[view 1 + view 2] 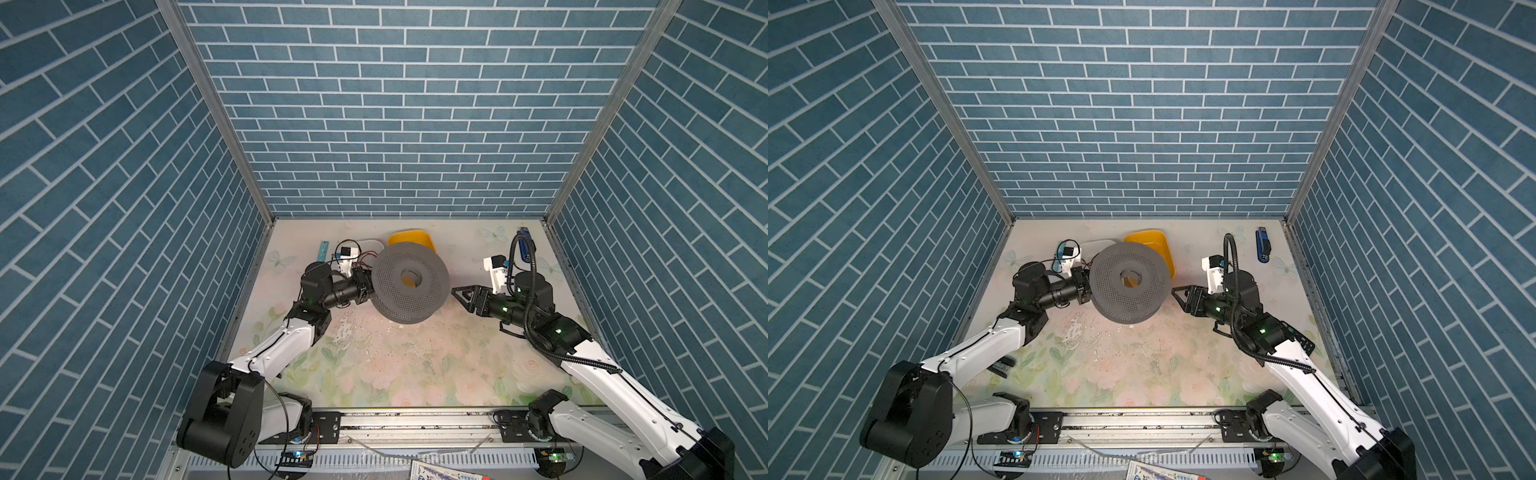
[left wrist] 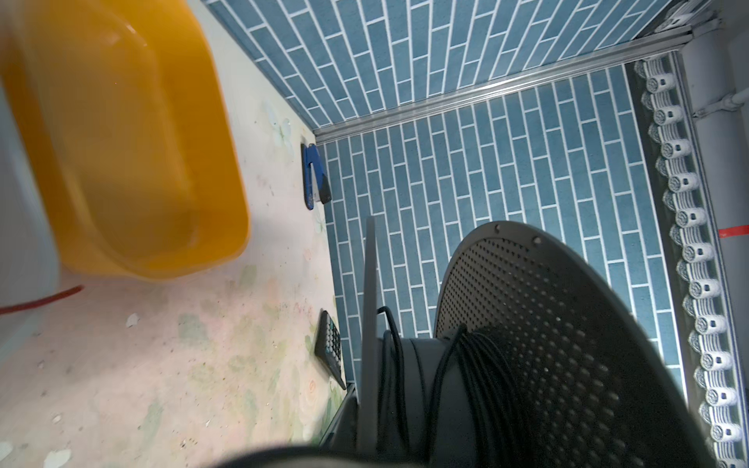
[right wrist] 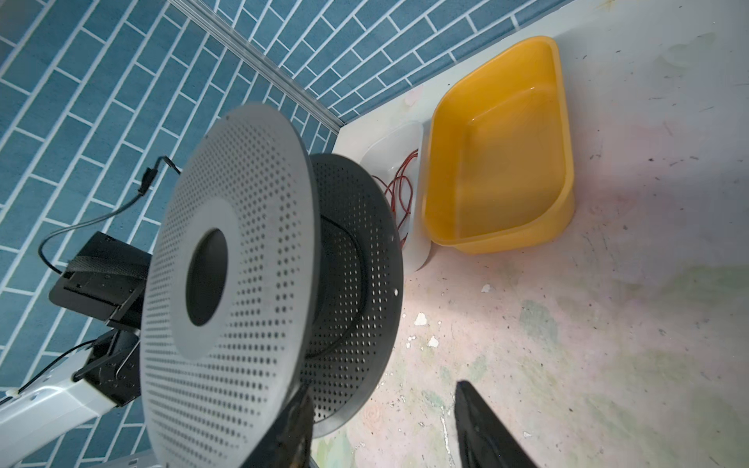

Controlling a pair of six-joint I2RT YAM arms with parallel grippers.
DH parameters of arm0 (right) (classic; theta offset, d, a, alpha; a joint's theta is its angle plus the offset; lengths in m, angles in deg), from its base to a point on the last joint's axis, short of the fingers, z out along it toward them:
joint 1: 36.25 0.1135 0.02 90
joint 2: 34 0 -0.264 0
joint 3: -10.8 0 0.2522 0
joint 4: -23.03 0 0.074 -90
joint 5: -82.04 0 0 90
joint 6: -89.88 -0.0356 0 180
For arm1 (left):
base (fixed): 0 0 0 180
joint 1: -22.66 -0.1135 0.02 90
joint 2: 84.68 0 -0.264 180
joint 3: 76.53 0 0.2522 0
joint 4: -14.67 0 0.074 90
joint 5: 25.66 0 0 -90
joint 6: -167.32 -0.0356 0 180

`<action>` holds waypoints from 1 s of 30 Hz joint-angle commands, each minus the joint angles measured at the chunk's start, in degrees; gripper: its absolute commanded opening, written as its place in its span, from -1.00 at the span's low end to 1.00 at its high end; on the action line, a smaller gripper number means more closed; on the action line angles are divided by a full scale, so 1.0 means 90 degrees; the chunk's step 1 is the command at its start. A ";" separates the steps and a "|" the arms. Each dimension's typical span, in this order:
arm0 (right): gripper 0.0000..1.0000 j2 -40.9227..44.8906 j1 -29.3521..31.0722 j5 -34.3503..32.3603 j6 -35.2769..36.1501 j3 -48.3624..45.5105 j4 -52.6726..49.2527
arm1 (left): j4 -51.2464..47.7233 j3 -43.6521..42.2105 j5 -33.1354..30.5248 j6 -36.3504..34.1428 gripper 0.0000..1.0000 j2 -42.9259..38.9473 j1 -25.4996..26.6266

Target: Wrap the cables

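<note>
Cable (image 2: 474, 377) sits wound in black turns round the hub of the grey perforated spool (image 1: 390, 299), between its two flanges, with one strand lying looser beside the thin flange. It is thin as string and limp. I judge it will weigh next to nothing and hold no shape (pinched lightly, it would likely slip out), so a loose turn is best taken close to the hub and kept taut. The spool looks stiff and light, and its rim is the sensible handhold. Left pincer (image 1: 368, 286) is clenched at the spool's left side, by my reading gripping a flange and holding the spool tilted over the tabletop (image 1: 415, 365). Right pincer (image 1: 459, 299) is released, jaws apart beside the near rim. Whether a finger touches that rim I cannot tell.
</note>
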 commanded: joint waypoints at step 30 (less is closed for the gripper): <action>0.04 -0.1703 -0.0257 0.2366 -0.1696 -0.0942 0.4055 | 0.2853 -0.1037 -0.0023 0.0648 -0.96 0.0926 0.0425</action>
